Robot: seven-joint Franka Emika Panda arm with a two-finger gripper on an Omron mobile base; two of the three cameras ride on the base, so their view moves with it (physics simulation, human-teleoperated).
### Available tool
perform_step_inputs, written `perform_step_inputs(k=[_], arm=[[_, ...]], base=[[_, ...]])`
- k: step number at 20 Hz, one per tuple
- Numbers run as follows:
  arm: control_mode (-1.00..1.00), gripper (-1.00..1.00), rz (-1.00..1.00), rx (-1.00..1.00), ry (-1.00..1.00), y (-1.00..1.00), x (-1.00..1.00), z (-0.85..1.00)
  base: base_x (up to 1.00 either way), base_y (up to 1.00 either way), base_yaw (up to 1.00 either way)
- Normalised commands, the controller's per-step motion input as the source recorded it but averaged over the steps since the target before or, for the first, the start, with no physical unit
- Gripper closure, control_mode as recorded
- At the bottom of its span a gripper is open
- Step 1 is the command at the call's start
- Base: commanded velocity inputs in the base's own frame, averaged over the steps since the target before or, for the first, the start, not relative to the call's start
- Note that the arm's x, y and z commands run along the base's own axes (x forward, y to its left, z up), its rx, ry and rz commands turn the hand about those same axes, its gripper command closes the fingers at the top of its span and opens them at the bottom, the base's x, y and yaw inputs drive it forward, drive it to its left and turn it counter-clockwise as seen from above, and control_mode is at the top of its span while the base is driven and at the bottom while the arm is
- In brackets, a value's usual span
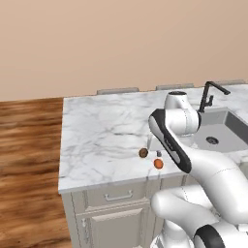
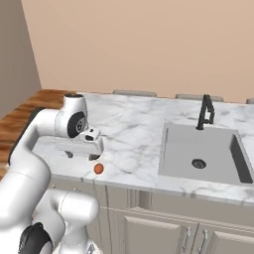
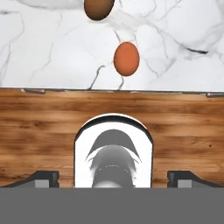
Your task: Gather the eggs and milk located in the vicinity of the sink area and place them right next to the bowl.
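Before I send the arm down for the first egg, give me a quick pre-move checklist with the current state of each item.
1. Gripper open: ok, fingertips stand wide apart at the hand view's bottom corners.
2. Gripper empty: ok, nothing between the fingers.
3. Orange-red egg reachable: ok, it lies on the marble counter near the front edge, free of other things.
4. Brown egg clear of it: ok, apart, not touching.
5. Gripper lined up over the egg: not ok, in the hand view the orange-red egg sits well ahead of the fingertips.
6. Milk and bowl located: cannot tell.
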Motion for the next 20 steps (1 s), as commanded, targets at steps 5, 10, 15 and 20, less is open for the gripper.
perform_step_inputs(k=[5,10,15,20], arm=[[-1.00,-1.00,0.00,0.00,0.00,0.02,-0.01,0.00],[-1.00,-1.00,0.00,0.00,0.00,0.00,0.02,0.00],[-1.00,-1.00,0.00,0.00,0.00,-0.64,0.69,-0.12],[-1.00,-1.00,0.00,0.00,0.00,-0.52,0.58,-0.21]], base=[[0.01,0.28,0.00],[0.00,0.00,0.00],[0.00,0.00,0.00],[0.00,0.00,0.00]])
